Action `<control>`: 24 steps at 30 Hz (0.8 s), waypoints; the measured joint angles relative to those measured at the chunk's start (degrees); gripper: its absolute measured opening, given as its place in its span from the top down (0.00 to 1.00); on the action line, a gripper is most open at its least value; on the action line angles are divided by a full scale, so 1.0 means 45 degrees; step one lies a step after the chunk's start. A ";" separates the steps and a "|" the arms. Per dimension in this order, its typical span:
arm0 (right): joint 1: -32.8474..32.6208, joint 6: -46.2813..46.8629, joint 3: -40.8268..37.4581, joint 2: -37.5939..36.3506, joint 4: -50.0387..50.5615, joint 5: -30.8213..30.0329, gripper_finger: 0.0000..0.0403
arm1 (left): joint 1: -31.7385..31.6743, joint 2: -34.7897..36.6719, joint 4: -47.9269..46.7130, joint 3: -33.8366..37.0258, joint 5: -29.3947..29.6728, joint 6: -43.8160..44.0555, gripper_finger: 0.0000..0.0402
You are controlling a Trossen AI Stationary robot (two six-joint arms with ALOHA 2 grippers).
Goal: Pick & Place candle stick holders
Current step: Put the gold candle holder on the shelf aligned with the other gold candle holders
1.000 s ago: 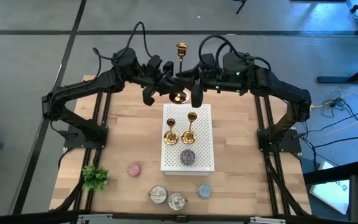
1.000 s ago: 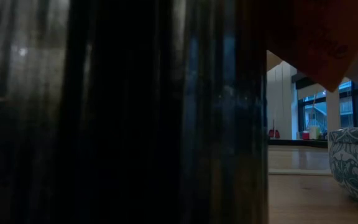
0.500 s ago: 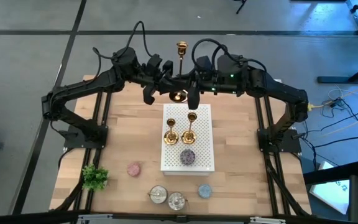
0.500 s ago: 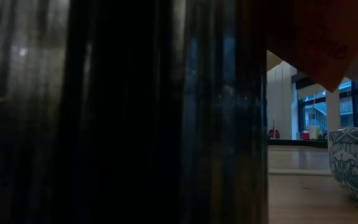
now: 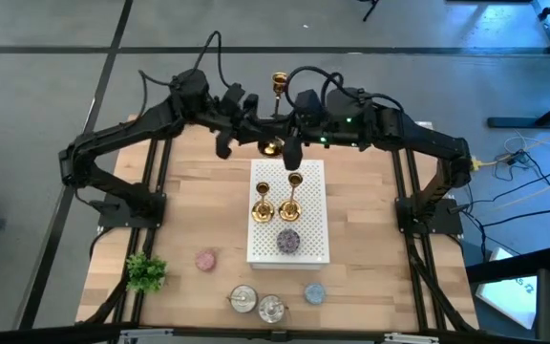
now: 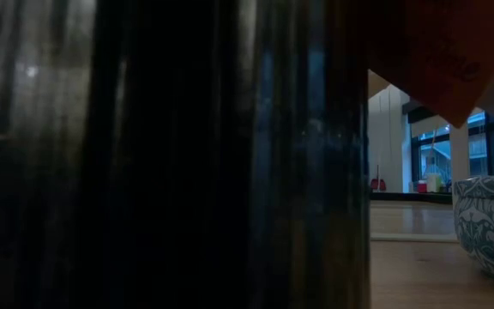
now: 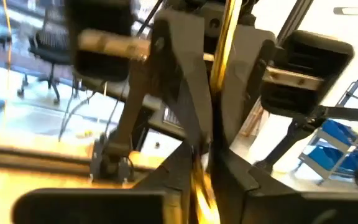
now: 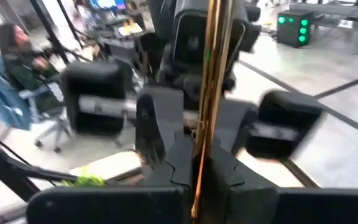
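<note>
Nearest the front edge of the table (image 5: 189, 205) sit two glass pots (image 5: 257, 304), with a blue disc (image 5: 314, 293) to one side, a pink disc (image 5: 205, 259) and a small green plant (image 5: 145, 271) to the other.

At mid-table lies a white perforated board (image 5: 309, 215). A purple disc (image 5: 287, 241) rests on its near end. Behind it two gold candlesticks (image 5: 276, 199) stand upright, side by side, just apart.

At the far edge both arms meet over a third candlestick (image 5: 276, 115). It hangs above the table edge, base toward the board, cup (image 5: 279, 81) pointing beyond the table.

The right gripper (image 5: 293, 145) is pinched on its stem: the right wrist view shows the gold stem (image 8: 211, 93) running up from between the pressed-in fingers (image 8: 229, 168).

The left gripper (image 5: 256, 132) meets it from the opposite side. Its wrist view shows the stem (image 7: 221, 68) rising between its fingers (image 7: 244, 177), which sit close against the stem; whether they grip it cannot be told.

The low view is blocked by a dark object close to the lens; a patterned bowl (image 6: 490, 223) shows at one edge.
</note>
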State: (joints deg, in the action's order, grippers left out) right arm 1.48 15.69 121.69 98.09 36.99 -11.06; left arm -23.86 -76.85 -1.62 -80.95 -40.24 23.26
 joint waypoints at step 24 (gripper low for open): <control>-0.1380 0.0453 0.0034 -0.2202 0.4901 -0.3695 0.96 | -0.2462 0.3232 -0.4977 0.0010 0.1777 -0.1592 0.64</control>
State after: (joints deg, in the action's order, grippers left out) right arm -4.73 17.73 121.84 88.18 59.04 -27.68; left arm -34.94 -62.30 -24.02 -80.90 -32.25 16.10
